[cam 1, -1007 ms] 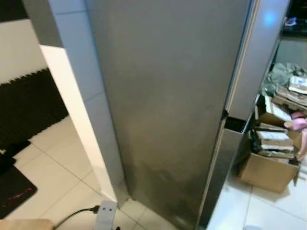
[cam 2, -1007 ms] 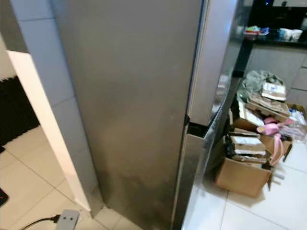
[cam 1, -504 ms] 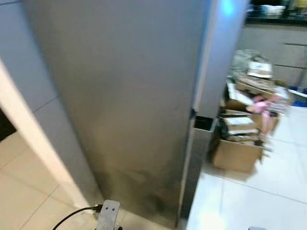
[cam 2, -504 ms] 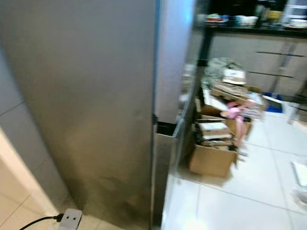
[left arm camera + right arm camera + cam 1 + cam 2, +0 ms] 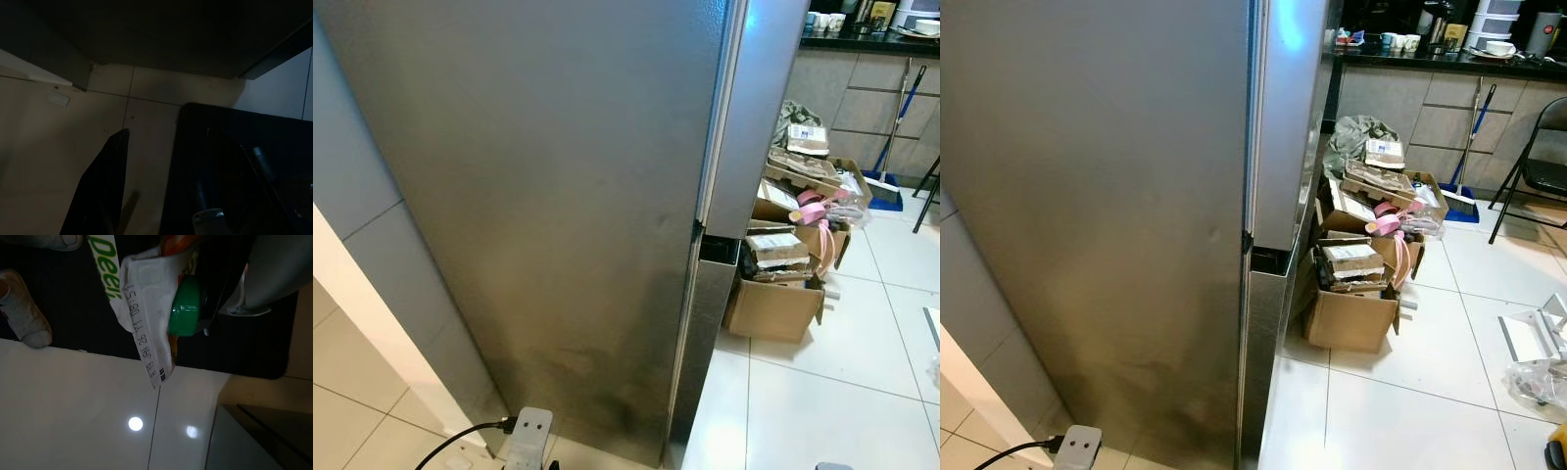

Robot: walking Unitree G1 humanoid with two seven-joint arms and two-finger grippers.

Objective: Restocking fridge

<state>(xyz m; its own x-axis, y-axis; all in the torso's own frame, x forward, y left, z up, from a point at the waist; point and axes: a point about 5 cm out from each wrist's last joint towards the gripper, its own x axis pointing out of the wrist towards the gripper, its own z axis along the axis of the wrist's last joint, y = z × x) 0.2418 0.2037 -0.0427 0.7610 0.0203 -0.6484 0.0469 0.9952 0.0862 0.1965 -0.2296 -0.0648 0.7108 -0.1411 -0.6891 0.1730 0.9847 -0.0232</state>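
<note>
hanging onto a green-capped carton (image 5: 161,308) with the right gripper (image 5: 215,293) clamped on it, left gripper (image 5: 105,196) can't tell, fridge (image 5: 558,196) ahead is shut, so fumbling that door one-handed could drop it.

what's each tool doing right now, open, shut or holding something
Left tool: hangs idle over the floor, cannot tell if open or shut.
Right tool: shut on a carton with a green cap.

One steel fridge (image 5: 558,215), several loaded cardboard boxes (image 5: 1349,318), one carton (image 5: 146,303) with a green cap (image 5: 185,307) — plus one broom (image 5: 1469,147), one folding chair (image 5: 1538,162) and one power strip (image 5: 530,439).
</note>
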